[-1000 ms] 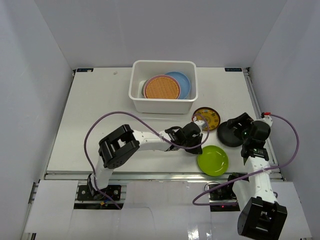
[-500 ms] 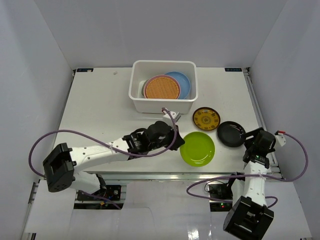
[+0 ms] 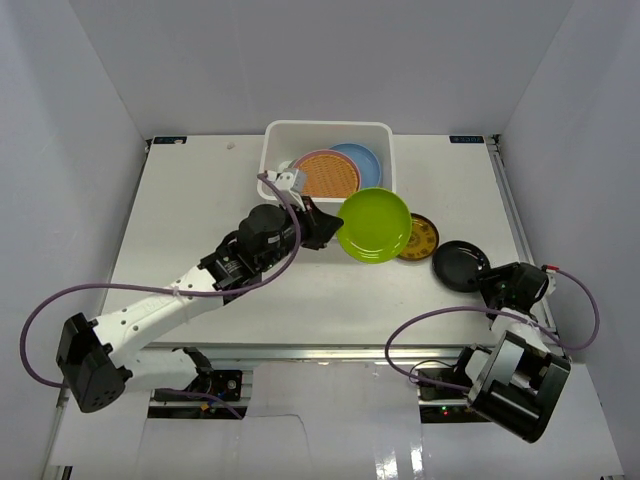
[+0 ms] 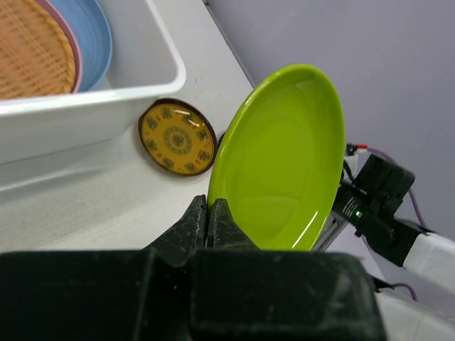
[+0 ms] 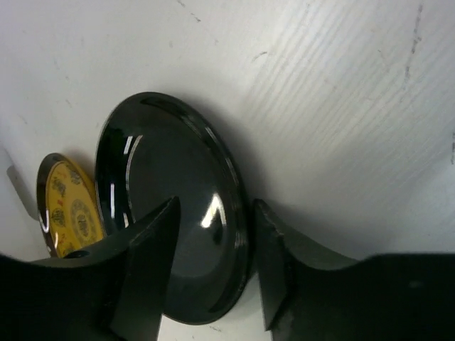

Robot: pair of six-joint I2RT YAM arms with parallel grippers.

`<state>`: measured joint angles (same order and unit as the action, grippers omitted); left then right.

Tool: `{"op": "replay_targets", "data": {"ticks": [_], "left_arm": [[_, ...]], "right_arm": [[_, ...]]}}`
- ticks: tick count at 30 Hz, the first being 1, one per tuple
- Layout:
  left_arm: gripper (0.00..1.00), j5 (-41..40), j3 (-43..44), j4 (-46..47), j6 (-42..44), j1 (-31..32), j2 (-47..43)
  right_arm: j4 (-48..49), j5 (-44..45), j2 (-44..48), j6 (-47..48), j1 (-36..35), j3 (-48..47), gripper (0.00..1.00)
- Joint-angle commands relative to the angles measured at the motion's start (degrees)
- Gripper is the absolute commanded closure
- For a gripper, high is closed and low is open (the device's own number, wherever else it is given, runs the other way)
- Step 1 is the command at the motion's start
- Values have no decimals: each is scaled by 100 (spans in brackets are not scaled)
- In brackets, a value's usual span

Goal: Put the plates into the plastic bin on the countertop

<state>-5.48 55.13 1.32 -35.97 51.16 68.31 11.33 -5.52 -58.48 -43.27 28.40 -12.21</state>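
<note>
On one white bench (image 3: 200,200), one white bin (image 3: 330,127) is seen with two plates inside: the orange plate (image 3: 325,172) and the blue plate (image 3: 362,165). One lime green plate (image 3: 374,225) is held at its rim by the clenched left gripper (image 4: 213,213), just before the bin. One yellow-patterned plate (image 3: 424,238) and one black plate (image 3: 458,266) are left on the bench. The black plate's rim is straddled by the right gripper (image 5: 215,213), jaws parted.

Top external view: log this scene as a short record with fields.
left claw: shut on the lime green plate, raised and tilted beside the bin
right claw: open, jaws straddling the rim of the black plate
bin: holds orange plate and blue plate
countertop: yellow-patterned plate and black plate
not yet binned: three plates
</note>
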Motion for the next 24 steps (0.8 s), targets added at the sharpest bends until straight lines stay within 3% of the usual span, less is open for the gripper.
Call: {"op": "replay_targets", "data": {"ticks": [1,6,10,17,24], "left_arm": [[100,-278,340,132,125,-123,-284],[100,-856,848,-35,326,-457,-82],[100,-1394,1586,-411,652,-668,470],[100,-1360,2922,-922,907,-1371,1437],[100,-956,4302,-1747,1048,-2039,3000]], "right_arm": [[-114,-204,-313,-217,25,280,51],[-26,7,-410,-235,112,315,91],[-131,112,71,-139,227,228,92],[-1114,254,1110,55,227,-843,92],[-386,-669,1523,-674,201,-1081,92]]}}
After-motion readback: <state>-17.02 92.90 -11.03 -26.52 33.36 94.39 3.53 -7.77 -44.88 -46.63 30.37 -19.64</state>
